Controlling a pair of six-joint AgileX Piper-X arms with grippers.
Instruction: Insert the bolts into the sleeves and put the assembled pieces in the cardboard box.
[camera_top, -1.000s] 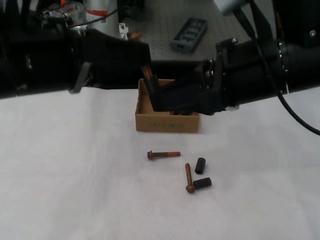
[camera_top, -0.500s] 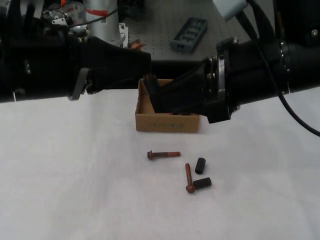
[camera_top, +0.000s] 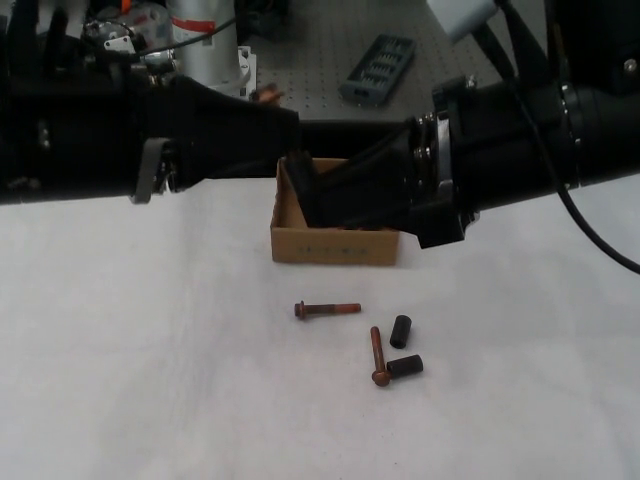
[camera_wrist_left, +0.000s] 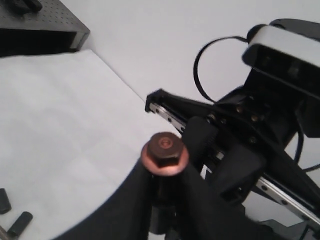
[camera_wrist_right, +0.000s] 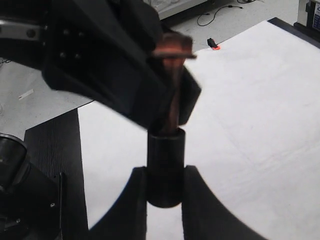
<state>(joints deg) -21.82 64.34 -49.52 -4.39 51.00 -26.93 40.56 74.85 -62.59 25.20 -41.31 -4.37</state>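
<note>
Copper-coloured at its flanged head, the bolt (camera_wrist_left: 165, 151) sits loose between the opening fingers of your left gripper (camera_wrist_left: 166, 186). They are opening around it just under the head, and the shank points away from that wrist toward the other arm. Your right gripper (camera_wrist_right: 165, 195) is closed, its two fingers pressing the sides of the black sleeve (camera_wrist_right: 165, 162) and leaving its open mouth free to face the bolt. Holding the sleeve by its body like this keeps the two axes in line for mating. In the right wrist view the shank already meets the sleeve's mouth, though you cannot tell how deep it has gone. I judge the insertion under way rather than finished. From the high view, both arms come together high over the cardboard box (camera_top: 333, 247), which makes sense: once the pair is seated, you have to lower it a good way to release it inside. Nearer you on the white sheet (camera_top: 150, 350) wait one spare bolt (camera_top: 327, 309), another bolt (camera_top: 377, 355) close by, an upright-looking spare sleeve (camera_top: 401, 331), and a second spare sleeve (camera_top: 405, 366) lying just beside that bolt's head.
</note>
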